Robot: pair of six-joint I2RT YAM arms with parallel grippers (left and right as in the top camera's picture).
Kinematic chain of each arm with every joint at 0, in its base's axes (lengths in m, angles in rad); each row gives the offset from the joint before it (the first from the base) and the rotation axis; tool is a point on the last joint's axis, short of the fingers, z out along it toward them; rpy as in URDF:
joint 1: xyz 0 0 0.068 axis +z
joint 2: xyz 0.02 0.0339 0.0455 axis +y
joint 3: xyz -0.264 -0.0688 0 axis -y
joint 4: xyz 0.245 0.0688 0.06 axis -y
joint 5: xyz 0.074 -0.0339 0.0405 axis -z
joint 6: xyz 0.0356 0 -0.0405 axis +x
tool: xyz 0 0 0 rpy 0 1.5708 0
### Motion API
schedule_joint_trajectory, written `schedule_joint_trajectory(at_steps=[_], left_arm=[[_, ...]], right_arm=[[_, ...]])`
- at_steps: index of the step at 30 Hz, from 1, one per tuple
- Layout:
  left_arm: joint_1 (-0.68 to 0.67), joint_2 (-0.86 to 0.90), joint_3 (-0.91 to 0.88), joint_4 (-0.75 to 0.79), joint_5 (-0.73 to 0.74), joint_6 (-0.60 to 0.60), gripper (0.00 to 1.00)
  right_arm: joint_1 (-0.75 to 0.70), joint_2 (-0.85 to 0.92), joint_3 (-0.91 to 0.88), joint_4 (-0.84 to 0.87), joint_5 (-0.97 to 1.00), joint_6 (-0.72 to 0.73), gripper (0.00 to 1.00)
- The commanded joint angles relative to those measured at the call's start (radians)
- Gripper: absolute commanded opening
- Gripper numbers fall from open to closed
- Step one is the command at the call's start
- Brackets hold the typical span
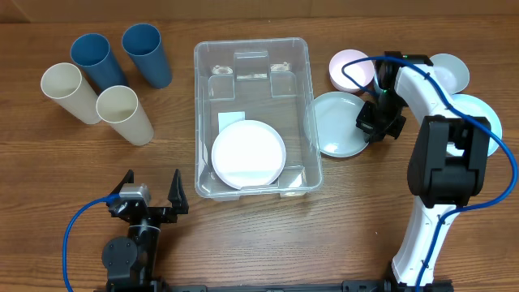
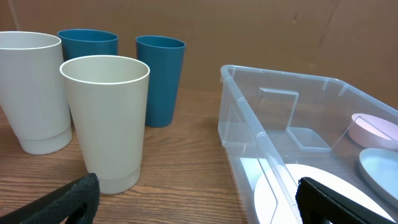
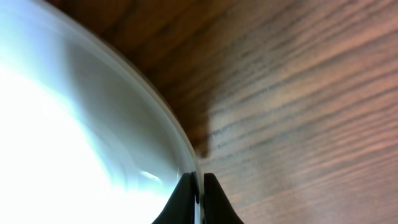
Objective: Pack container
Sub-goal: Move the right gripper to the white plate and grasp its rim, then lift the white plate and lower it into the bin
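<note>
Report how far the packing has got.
Done: one white plate lies in the container. In hand: the right gripper pinches the rim of the pale plate beside it. Left: the pink bowl, a bowl and a plate by the right arm, four cups; the left gripper is open.

your table is wood, brown, with a plain grain and a low sheen. the bin is clear plastic, smooth and glossy, with glints along its walls. the white plate in it looks smooth and shiny. the pale plate throws a bright glare at your right wrist camera; its rim is smooth. the cream cups and blue cups look like matt plastic. the right arm has a glossy white shell. the left gripper is matt black, faintly rough.
</note>
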Motion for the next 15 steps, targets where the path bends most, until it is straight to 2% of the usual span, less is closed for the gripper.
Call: schedule_joint_trajectory(at_steps=[1, 5, 15], left_arm=[[0.006, -0.010, -0.004, -0.002, 0.000, 0.012, 1.00], [0.006, -0.010, -0.004, -0.002, 0.000, 0.012, 1.00], [0.006, -0.010, -0.004, -0.002, 0.000, 0.012, 1.00]], right_arm=[[-0.003, -0.069, 0.041, -0.028, 0.045, -0.003, 0.04], [-0.003, -0.111, 0.141, -0.077, 0.045, -0.003, 0.04], [-0.049, -0.129, 0.560, -0.253, 0.114, -0.002, 0.04]])
